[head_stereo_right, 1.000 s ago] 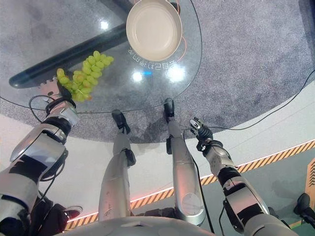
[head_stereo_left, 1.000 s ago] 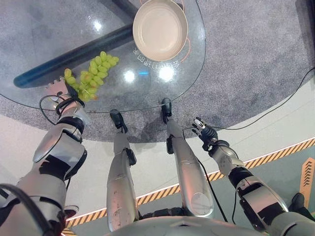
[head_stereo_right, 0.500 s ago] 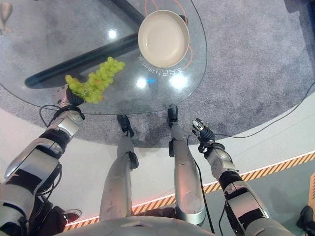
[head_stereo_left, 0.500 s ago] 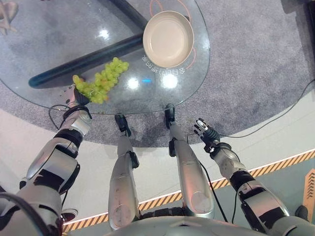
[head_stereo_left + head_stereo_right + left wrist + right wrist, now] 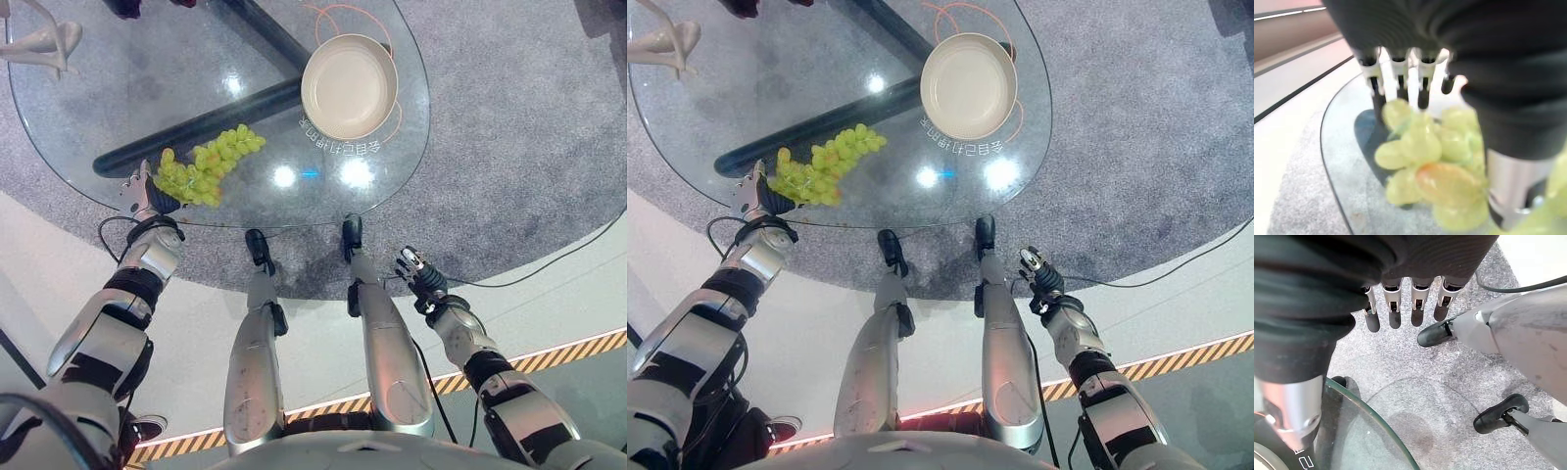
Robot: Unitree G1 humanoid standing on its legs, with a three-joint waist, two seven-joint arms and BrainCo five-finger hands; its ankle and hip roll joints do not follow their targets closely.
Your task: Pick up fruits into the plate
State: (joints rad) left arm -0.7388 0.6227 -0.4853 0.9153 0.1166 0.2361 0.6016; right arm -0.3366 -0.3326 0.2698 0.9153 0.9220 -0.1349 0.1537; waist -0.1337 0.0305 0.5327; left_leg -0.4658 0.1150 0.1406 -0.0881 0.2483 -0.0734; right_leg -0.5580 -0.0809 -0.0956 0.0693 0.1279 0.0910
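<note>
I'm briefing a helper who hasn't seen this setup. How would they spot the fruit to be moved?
Find the round glass table. Near its front-left edge, by the robot's left hand, lies a bunch of green grapes. It is the only fruit there, lumpy and green, unlike the smooth cream plate.

Two hands, both mine, held apart at either side.
My left hand (image 5: 143, 196) reaches forward on an outstretched arm, fingers (image 5: 1396, 73) spreading open. My right hand (image 5: 1042, 283) hangs low beside me, arm bent, fingers (image 5: 1396, 303) loosely straight, holding nothing.
</note>
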